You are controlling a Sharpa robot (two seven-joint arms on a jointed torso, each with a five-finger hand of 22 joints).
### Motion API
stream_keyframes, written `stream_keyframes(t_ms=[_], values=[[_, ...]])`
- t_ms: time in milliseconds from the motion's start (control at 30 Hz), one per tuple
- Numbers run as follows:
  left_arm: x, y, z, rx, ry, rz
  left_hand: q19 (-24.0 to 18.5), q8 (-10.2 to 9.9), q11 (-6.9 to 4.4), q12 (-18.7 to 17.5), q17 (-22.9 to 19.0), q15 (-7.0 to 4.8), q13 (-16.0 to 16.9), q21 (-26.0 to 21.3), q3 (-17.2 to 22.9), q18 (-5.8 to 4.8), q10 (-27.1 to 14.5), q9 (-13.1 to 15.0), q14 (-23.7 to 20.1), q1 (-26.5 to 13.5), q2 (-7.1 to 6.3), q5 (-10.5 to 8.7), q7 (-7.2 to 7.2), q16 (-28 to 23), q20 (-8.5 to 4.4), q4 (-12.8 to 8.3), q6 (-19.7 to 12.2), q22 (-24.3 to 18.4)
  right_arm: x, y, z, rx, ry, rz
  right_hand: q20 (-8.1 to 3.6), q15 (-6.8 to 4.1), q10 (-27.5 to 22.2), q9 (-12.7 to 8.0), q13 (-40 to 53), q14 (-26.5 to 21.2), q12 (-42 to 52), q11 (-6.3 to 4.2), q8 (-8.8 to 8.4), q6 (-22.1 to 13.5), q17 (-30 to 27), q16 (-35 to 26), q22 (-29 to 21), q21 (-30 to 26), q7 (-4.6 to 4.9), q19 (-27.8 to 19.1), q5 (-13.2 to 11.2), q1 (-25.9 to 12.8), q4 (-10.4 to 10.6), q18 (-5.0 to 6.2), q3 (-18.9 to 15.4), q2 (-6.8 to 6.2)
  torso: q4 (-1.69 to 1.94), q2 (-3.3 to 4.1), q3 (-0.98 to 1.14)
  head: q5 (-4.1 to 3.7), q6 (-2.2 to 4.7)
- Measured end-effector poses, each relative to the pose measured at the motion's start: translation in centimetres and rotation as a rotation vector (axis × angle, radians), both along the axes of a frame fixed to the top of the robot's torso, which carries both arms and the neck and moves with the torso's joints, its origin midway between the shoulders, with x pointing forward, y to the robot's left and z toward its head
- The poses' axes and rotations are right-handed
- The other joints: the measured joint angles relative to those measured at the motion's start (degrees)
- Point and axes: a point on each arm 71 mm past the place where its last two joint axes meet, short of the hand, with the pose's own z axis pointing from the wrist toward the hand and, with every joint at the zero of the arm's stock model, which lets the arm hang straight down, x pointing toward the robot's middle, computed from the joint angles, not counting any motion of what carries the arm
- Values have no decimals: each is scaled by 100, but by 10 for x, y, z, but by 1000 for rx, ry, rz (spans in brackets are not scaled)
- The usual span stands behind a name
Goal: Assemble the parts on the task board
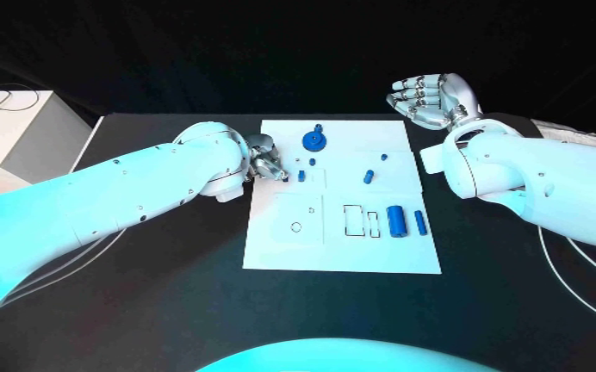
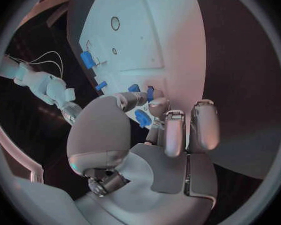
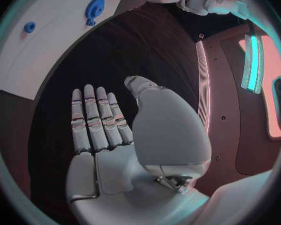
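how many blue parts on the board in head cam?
7 visible: a round blue gear at the far edge, two small blue pegs below it, two slim pieces right of centre, a large blue cylinder and a thinner one near right. The left hand may hide more.

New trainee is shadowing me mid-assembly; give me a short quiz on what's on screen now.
1. True or false: the right hand holds a blue part.
2. The large blue cylinder lies: A off the board; B on the task board; C in a hand.
3. Which hand has its fingers over the board's edge?
Key: 1 false, it is raised, fingers apart, empty. 2 B. 3 the left hand.
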Motion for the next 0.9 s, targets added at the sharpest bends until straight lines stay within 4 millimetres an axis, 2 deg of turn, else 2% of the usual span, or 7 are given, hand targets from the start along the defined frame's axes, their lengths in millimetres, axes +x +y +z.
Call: stream_keyframes(t_ms=[33,167,200,567,667,700,900], values=[[0,0,0,0,0,0,0,0,0,0,0,0,0,0,123,0,0,0,0,-49,-15,-20,-1,0,0,-123,-1,0,0,0,0,0,0,0,0,0,0,0,0,0,0,0,0,0,0,0,-1,0,0,0,0,0,0,0,0,0,1,0,0,-1,0],[1,-1,-1,2,-1,1,0,13,-30,0,0,0,0,0,115,0,30,10,0,-148,-21,-32,-54,0,0,-134,10,0,0,0,0,1,1,1,0,0,0,0,0,0,0,0,0,0,0,0,-6,0,0,0,0,0,0,0,0,0,2,-1,1,-1,5],[1,-1,-1,1,-1,1,0,15,-30,10,0,0,3,0,224,0,30,11,0,-179,-52,-41,-57,0,0,-259,9,0,0,0,0,1,1,1,0,0,0,0,0,0,0,0,0,0,0,0,-6,0,0,0,0,0,0,0,0,0,2,-1,1,-2,7],[1,-2,-1,3,-2,2,0,38,-61,23,0,-22,21,0,183,0,62,6,22,-265,-79,-41,-85,0,0,-300,38,0,0,1,0,1,2,2,0,0,0,0,0,0,0,0,0,0,0,0,-6,0,0,0,0,0,0,0,0,0,-2,1,1,-2,-9],[1,-2,-1,3,-2,2,0,45,-61,23,0,-22,21,0,153,0,62,-1,22,-324,-137,-38,-87,0,0,-330,39,1,0,1,0,2,2,3,0,0,0,0,0,0,0,0,0,0,0,0,-6,0,0,0,0,0,0,0,0,0,-1,1,1,-2,-14],[1,-2,-1,3,-2,2,0,46,-61,23,0,-22,20,0,342,0,62,-20,22,-344,-156,-45,-89,0,0,-519,42,1,-1,1,0,2,2,3,0,0,0,0,0,0,0,0,0,0,1,0,-6,0,0,0,0,0,0,0,0,0,0,1,0,-2,-17],[2,-2,-2,2,-5,4,-22,14,-82,45,0,-43,0,-27,316,0,83,-56,1,-576,-159,-77,-159,0,-22,-588,112,-15,-1,2,0,2,2,4,0,0,17,0,0,0,0,18,0,0,-12,0,-18,0,0,0,0,0,0,0,0,0,3,1,-2,-5,-18]])
